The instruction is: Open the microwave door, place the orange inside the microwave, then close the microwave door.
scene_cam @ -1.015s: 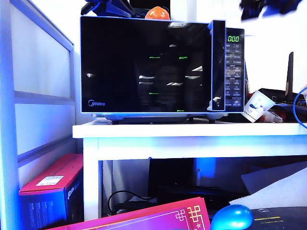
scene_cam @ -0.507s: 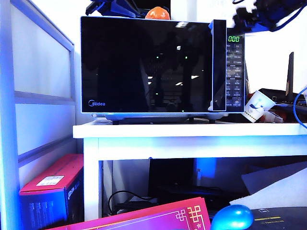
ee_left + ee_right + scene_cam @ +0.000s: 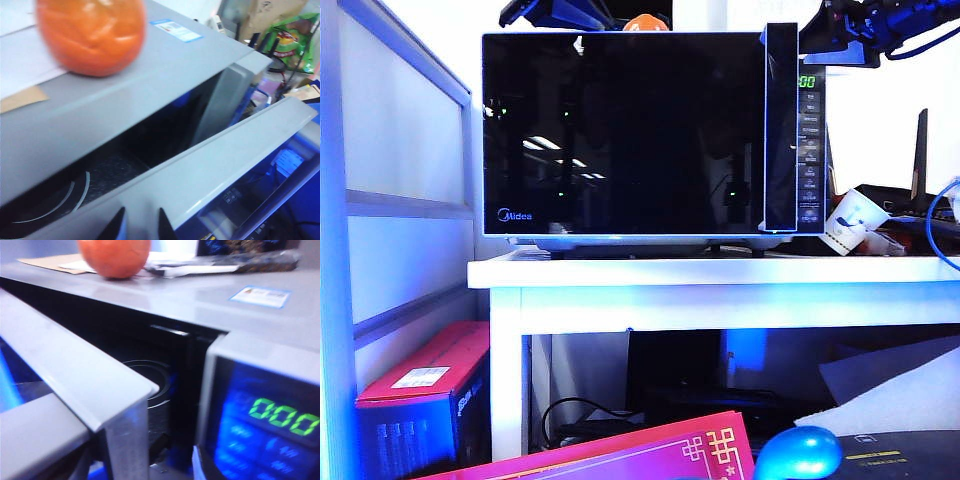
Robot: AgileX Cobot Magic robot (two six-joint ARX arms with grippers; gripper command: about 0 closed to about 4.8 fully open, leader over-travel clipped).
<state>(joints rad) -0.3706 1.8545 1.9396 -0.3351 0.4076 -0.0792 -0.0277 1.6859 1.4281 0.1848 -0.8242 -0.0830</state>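
The black microwave [image 3: 810, 130] stands on a white table with its green display [image 3: 285, 417] lit. The microwave door [image 3: 620, 135] stands ajar. Its free edge [image 3: 127, 440] is swung out from the button column, so the turntable [image 3: 150, 380] shows in the gap. The orange [image 3: 645, 22] rests on the microwave's top, also seen as the orange [image 3: 90, 35] and the orange [image 3: 115, 257]. My left gripper [image 3: 140, 225] hovers open over the door's top edge, holding nothing. My right gripper [image 3: 855, 35] is at the door's upper right corner. Its fingers are blurred, and the grip is unclear.
The white table [image 3: 720, 272] carries a tipped paper cup [image 3: 850, 222] and cables right of the microwave. A white panelled frame [image 3: 400, 150] stands on the left. Below are a red box [image 3: 420, 390], a pink board [image 3: 650, 455] and a glossy blue rounded object [image 3: 798, 452].
The microwave door has swung out from shut to slightly ajar. My right gripper came down and in to the door's upper right corner. The left gripper has stayed above the microwave.
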